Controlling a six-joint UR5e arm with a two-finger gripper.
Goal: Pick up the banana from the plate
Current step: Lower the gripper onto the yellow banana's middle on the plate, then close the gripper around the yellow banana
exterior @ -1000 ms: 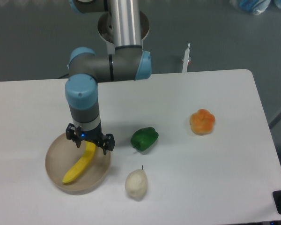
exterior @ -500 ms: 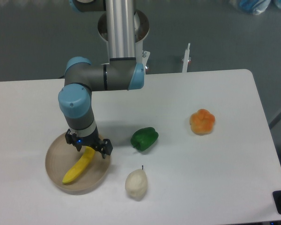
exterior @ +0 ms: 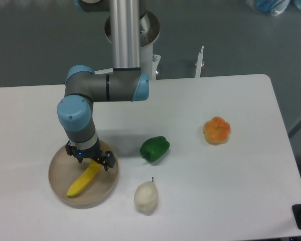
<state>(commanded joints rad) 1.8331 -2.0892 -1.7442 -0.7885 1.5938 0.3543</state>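
**Inspector A:** Where was the slender curved bright yellow banana [exterior: 84,179]?

**Inspector B:** It lay inside the round, shallow beige-tan plate [exterior: 56,184] at the lower left of the white table [exterior: 231,170], running from about 7 o'clock on the dish up toward 1 o'clock. Its lower end was free; its upper end went under the tool.

**Inspector A:** And the tool itself?

**Inspector B:** The black two-finger gripper [exterior: 92,159] stood down over the upper end of the banana, within the plate's rim at roughly 1 o'clock. One finger [exterior: 109,160] showed on the right of the fruit, another dark part on the left — so the jaws stood apart, straddling the banana. Whether the pads touched the peel, I could not tell. A small blue light showed on the wrist.

**Inspector A:** Other items noted?

**Inspector B:** A glossy green bell pepper [exterior: 154,148] sat at 3 o'clock from the plate, near but apart. A pale whitish pear [exterior: 145,196] with a thin dark stem rested just beside the plate at 4 o'clock. An orange lumpy fruit [exterior: 216,130] lay well apart — far out at 3 o'clock, beyond the pepper.
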